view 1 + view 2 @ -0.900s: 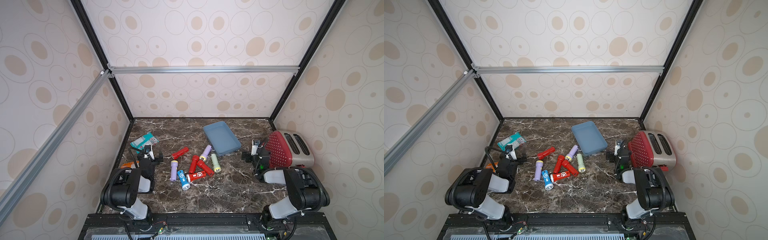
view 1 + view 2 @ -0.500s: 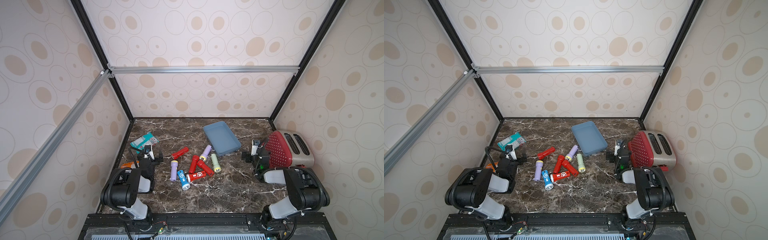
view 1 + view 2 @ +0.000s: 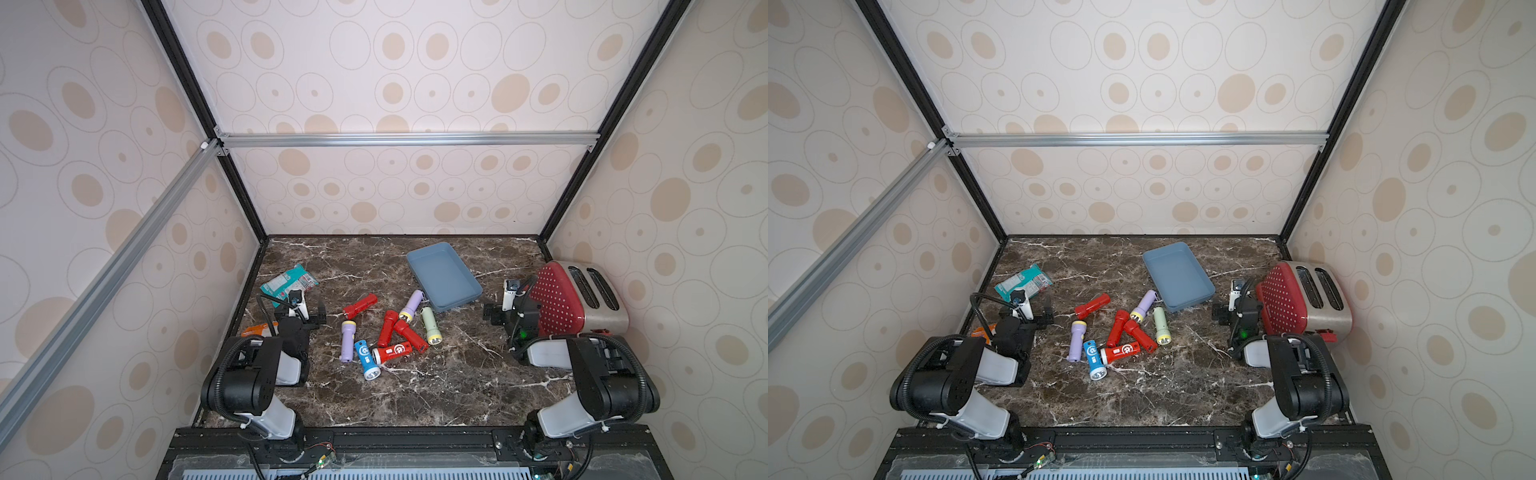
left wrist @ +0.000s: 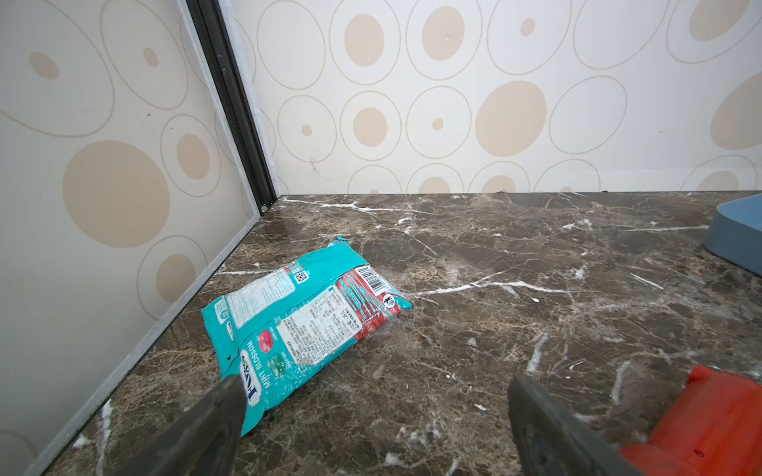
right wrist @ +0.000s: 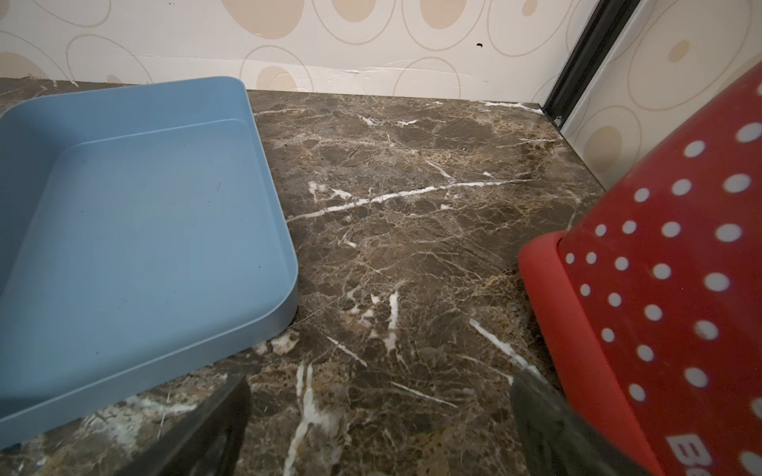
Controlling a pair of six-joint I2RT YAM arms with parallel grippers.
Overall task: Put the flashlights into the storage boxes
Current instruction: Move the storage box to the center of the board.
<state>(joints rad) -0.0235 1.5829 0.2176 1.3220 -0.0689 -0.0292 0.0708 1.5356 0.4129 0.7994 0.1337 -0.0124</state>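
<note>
Eight flashlights [image 3: 392, 354] lie loose on the tabletop [image 3: 415, 399], and none is in the tray [image 3: 443, 276], which sits empty toward the back, turned at an angle. Most of them lie in a heap just in front of the tray's near corner: three red ones crossing or touching each other, the blue flashlight [image 3: 367, 359] at the front, and the green flashlight [image 3: 430, 325] with a lilac flashlight [image 3: 411, 304], both with their tail ends just beside the tray wall. A second lilac one lies beside the blue flashlight, and a lone red flashlight [image 3: 360, 305] lies apart on the left side of the heap. The left gripper [image 4: 371, 432] is low at the left side with its jaws wide apart and nothing between them. The lone red flashlight lies just outside one of its fingers, and a teal packet [image 4: 305, 313] lies ahead of it. An orange thing [image 3: 257, 330] beside the left arm may be another packet, but it is mostly hidden. The right gripper [image 5: 377, 428] is also spread wide and empty, low over bare tabletop between the tray and the red dotted toaster [image 5: 659, 288].
</note>
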